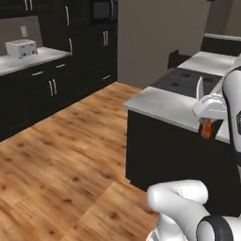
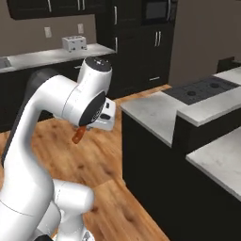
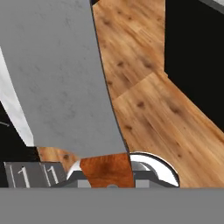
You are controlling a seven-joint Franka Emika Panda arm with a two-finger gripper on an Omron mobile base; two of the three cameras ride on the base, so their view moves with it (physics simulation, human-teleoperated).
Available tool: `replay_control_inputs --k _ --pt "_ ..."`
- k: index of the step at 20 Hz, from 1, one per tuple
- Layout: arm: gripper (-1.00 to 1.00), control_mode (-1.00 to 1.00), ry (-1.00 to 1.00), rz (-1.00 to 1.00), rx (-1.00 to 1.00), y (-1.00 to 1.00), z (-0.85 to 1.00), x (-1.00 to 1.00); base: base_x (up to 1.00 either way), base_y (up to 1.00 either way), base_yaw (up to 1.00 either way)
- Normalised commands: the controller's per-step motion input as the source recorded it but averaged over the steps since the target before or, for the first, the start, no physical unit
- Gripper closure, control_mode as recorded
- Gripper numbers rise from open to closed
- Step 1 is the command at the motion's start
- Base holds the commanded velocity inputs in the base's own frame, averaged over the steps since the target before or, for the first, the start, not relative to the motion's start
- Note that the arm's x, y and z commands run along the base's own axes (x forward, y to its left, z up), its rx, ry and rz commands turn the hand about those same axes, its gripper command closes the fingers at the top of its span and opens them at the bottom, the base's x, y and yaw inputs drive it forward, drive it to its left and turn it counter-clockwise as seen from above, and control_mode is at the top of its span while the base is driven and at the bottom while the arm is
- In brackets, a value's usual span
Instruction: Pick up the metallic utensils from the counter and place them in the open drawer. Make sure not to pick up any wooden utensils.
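Presently, at the far left of the left base view, a toaster is seen on the back worktop, well apart from the work. Further right, the pale marbled surface on its black base is seen edge-on, with a dark cooktop set just behind it.

At the right of that view the hand is held above the surface's near edge. It is closed part-way on a cleaver-like utensil, gripped by its orange-brown handle with the grey blade pointing upward. That it is a cleaver is only a fair guess, since the blade is seen mostly edge-on there.

In the hand view the blade is seen broad and flat, rising from the handle between the fingertips, with the wooden floor beyond. The handle grip is judged to keep the blade clear of the fingers and free to be lowered flat.

In the right base view the hand hangs left of the surface, over the floor, so the carry appears under way. What the open drawer holds cannot be told.
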Motion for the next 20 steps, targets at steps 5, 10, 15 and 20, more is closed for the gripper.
replay_control_inputs --k 5,10,15,20 --pt "1.0 1.0 0.0 0.0 0.0 0.0 0.0 0.0 1.0 1.0 -0.35" --pt "1.0 1.0 0.0 0.0 0.0 0.0 0.0 0.0 1.0 1.0 -0.37" --pt "1.0 1.0 0.0 0.0 0.0 0.0 0.0 0.0 1.0 1.0 -0.39" --pt "1.0 1.0 0.0 0.0 0.0 0.0 0.0 0.0 1.0 1.0 -0.42"
